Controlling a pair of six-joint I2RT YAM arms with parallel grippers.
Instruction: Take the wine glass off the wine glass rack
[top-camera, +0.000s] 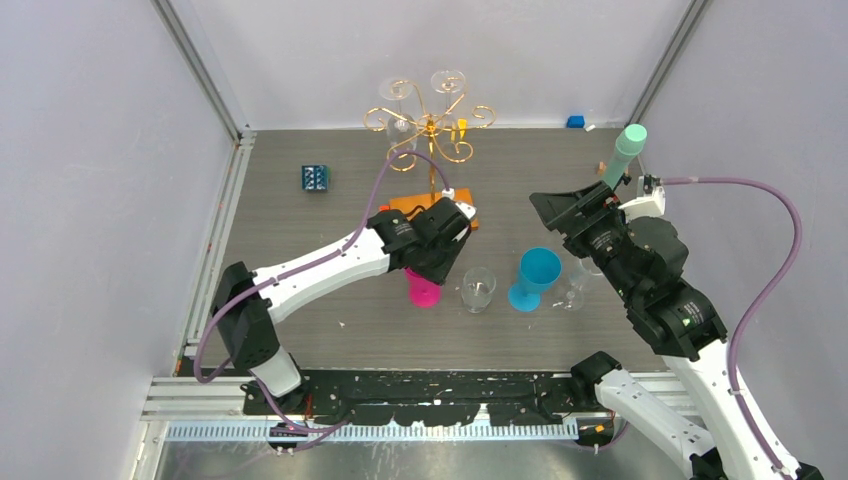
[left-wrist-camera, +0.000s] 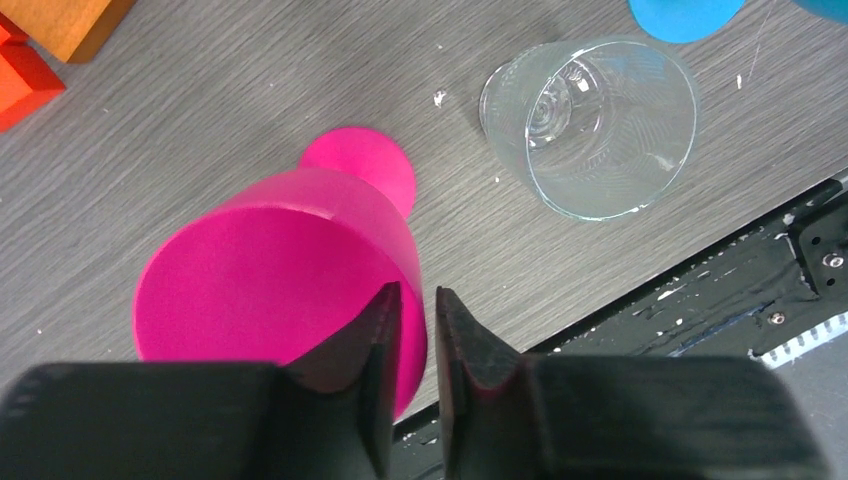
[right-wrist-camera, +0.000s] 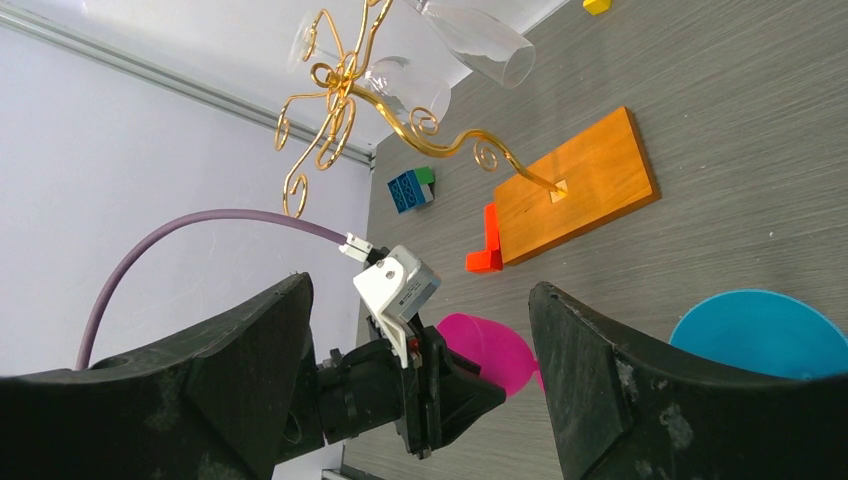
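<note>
The wine glass rack (top-camera: 430, 125), gold wire on an orange-brown base (right-wrist-camera: 575, 185), stands at the back of the table. Two clear wine glasses (top-camera: 449, 82) (right-wrist-camera: 470, 40) hang upside down from its arms. A pink wine glass (top-camera: 422, 288) (left-wrist-camera: 280, 270) stands upright on the table in front of the rack. My left gripper (top-camera: 437, 272) (left-wrist-camera: 418, 295) straddles its rim, one finger inside the bowl and one outside, with the jaws slightly apart and a gap beside the rim. My right gripper (top-camera: 552, 218) (right-wrist-camera: 420, 290) hovers wide open and empty to the right.
A clear glass (top-camera: 478, 288) (left-wrist-camera: 590, 125), a blue glass (top-camera: 535, 275) and another clear glass (top-camera: 572, 290) stand in a row right of the pink one. A mint cup (top-camera: 628, 150) is behind the right arm. A blue block (top-camera: 316, 178) and an orange block (right-wrist-camera: 485, 250) lie nearby.
</note>
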